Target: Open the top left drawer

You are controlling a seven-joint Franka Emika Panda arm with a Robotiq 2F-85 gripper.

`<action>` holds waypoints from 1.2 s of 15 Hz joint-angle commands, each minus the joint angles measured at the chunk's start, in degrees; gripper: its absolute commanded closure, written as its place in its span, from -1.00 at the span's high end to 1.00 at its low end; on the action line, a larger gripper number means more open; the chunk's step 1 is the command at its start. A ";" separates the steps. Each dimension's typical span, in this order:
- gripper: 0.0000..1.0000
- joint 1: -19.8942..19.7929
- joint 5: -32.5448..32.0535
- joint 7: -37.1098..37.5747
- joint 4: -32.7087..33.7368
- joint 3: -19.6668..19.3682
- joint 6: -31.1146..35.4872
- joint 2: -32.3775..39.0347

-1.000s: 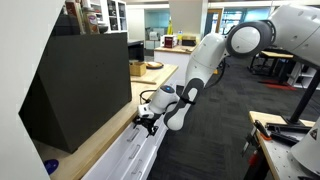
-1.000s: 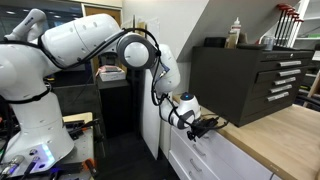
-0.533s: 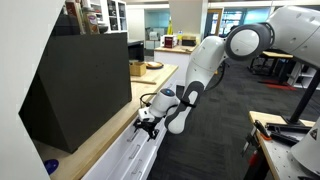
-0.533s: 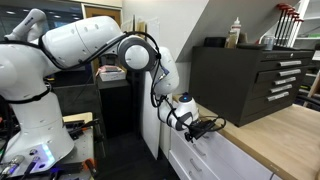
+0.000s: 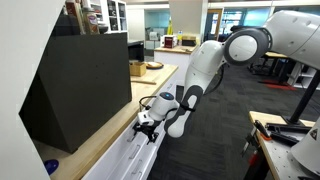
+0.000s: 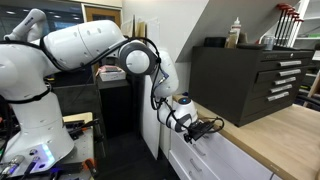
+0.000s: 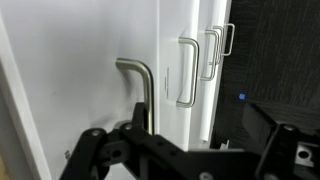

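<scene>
The top left drawer (image 7: 85, 60) has a flat white front and a slim silver bar handle (image 7: 140, 85). It fills the left of the wrist view. My gripper (image 7: 185, 150) sits close against this front with its dark fingers spread wide, and the handle runs down between them, nearer the left finger. The fingers look open, not closed on the bar. In both exterior views the gripper (image 5: 147, 122) (image 6: 205, 127) is at the white drawer front (image 5: 135, 152) (image 6: 215, 150) just under the edge of the wooden counter.
More white fronts with similar silver handles (image 7: 187, 72) lie beyond. A big black tool cabinet (image 5: 75, 90) (image 6: 250, 80) stands on the wooden counter (image 5: 100, 140) (image 6: 285, 135). Dark carpet floor (image 5: 215, 140) lies open beside the cabinets.
The arm's upper links have shifted slightly. The gripper has stayed at the drawer handle, with almost no visible movement.
</scene>
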 commanded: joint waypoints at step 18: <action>-0.95 0.97 -1.59 1.38 2.85 -0.41 1.44 0.33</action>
